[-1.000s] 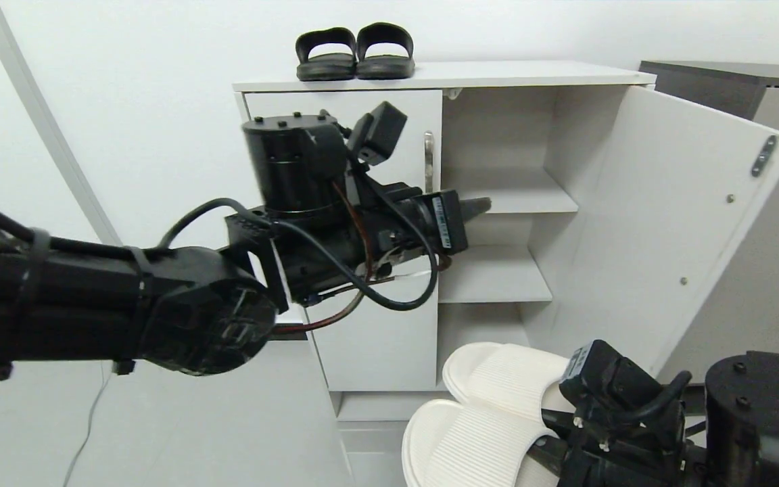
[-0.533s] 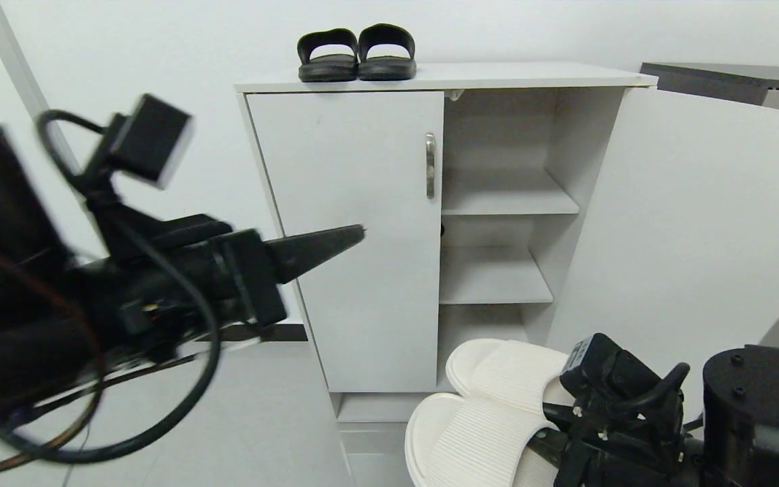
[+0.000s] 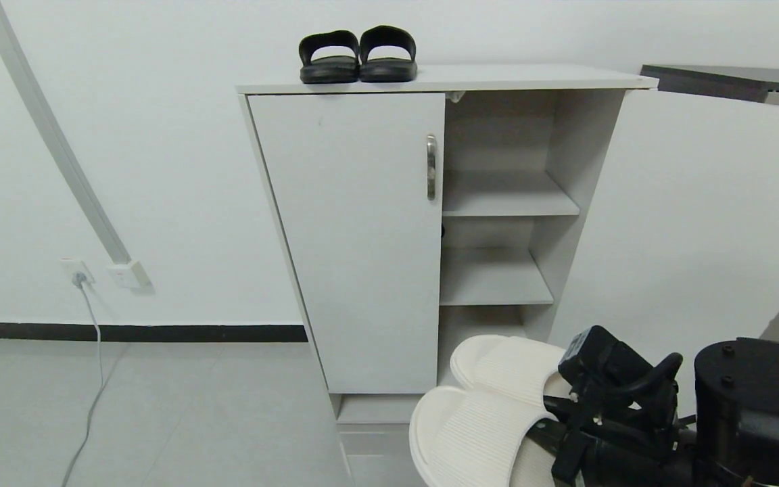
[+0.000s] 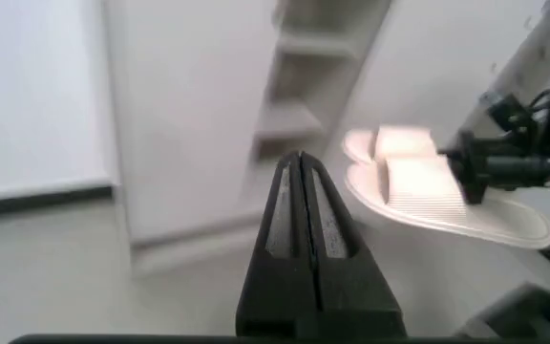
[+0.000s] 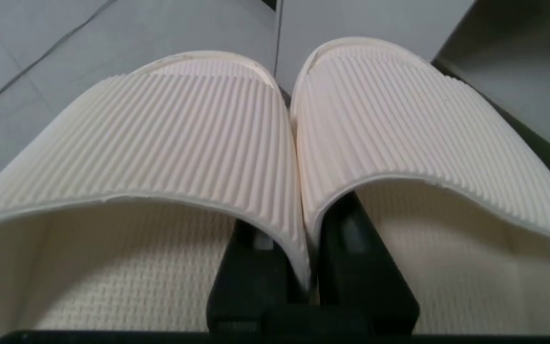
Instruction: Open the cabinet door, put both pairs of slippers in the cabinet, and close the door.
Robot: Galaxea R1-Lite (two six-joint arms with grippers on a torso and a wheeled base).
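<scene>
White wall [image 3: 159, 169] and pale floor [image 3: 193, 406] frame a tall white cabinet [image 3: 531, 74] with two doors. Its left door [image 3: 356, 237] is shut. Its right door [image 3: 687, 216] stands swung wide, baring two shelves [image 3: 498, 196] and the bottom compartment.

The white slippers [image 3: 484, 406] hang low in front of that open half, toes toward the cabinet, in the right claw [image 5: 302, 253]. One finger sits inside each slipper, and the two pinch the adjoining inner walls of the straps together, so the pair is carried as one bundle. The ribbed straps and dimpled footbeds look like moulded foam. I judge them light, springy and a little squashy, not fragile, and grippy where ribbed. The weak point of this hold is twist: each slipper is caught by one thin wall, so the pair may sag or splay at the toes. A bump against a shelf edge could lever one loose.

The black slippers [image 3: 358, 55] sit side by side on the cabinet top, touching, strap openings facing the robot. They look like denser rubber, somewhat stiffer and heavier, though easy enough for one claw. The same hold would likely suit them, a finger under each strap closing on the touching inner sides.

The left claw [image 4: 301, 191] is closed on nothing, fingers pressed flat together, facing the cabinet's lower part.
</scene>
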